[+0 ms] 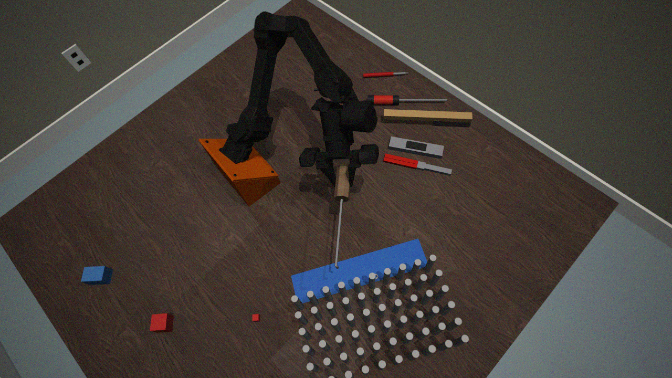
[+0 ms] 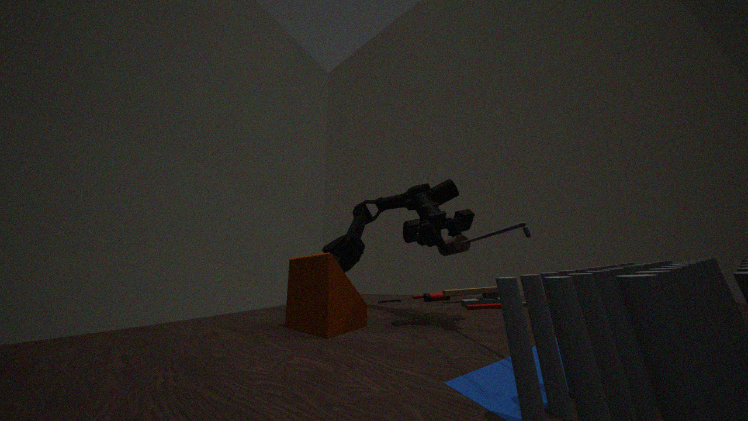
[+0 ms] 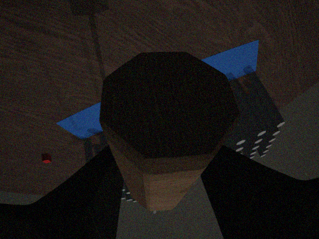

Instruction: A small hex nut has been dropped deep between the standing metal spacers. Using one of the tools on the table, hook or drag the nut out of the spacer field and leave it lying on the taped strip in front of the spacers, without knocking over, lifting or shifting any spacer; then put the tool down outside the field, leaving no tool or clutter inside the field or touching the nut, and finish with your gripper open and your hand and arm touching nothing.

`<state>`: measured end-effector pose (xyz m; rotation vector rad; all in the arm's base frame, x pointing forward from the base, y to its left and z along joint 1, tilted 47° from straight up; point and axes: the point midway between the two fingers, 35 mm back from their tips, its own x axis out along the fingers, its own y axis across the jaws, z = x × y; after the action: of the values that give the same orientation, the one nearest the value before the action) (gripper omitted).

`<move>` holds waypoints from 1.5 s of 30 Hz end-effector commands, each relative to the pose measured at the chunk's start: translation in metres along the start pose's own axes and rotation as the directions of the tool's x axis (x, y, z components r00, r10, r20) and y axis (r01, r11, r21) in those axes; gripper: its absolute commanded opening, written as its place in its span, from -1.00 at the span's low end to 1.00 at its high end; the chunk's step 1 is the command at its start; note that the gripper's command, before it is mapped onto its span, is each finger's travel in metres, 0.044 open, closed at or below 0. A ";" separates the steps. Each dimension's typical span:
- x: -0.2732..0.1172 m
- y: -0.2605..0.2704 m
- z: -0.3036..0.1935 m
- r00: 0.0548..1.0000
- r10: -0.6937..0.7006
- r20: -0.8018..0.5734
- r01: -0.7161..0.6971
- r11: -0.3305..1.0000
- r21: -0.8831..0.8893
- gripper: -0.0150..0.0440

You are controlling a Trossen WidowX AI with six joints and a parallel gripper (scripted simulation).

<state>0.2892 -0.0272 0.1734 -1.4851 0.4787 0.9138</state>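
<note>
My gripper (image 1: 343,177) (image 2: 449,244) is shut on the wooden handle of a hooked rod tool (image 1: 342,189) (image 3: 169,106). The tool is held in the air, clear of the table. In the top view its thin metal shaft (image 1: 338,234) reaches over the blue taped strip (image 1: 392,256) (image 2: 478,380) (image 3: 242,58), and in the exterior view its bent tip (image 2: 526,231) hangs above the level of the spacer tops. The metal spacers (image 1: 366,312) (image 2: 518,340) stand upright in rows behind the strip. A small ring, apparently the nut (image 1: 376,274), shows beside a front-row spacer top. Its exact place is partly hidden.
The orange base (image 1: 249,164) (image 2: 314,298) stands left of the gripper. Screwdrivers (image 1: 382,100) (image 1: 378,74), a wooden bar (image 1: 427,114), a grey block (image 1: 434,148) and a red-handled tool (image 1: 400,160) lie right. Blue (image 1: 94,274) and red (image 1: 159,322) (image 1: 255,317) blocks lie left of the field.
</note>
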 end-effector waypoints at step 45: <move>0.012 0.074 -0.144 0.973 0.176 -0.148 0.141 0.050 0.989 -0.49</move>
<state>0.2797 -0.1615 0.1091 -0.2471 1.0327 0.2266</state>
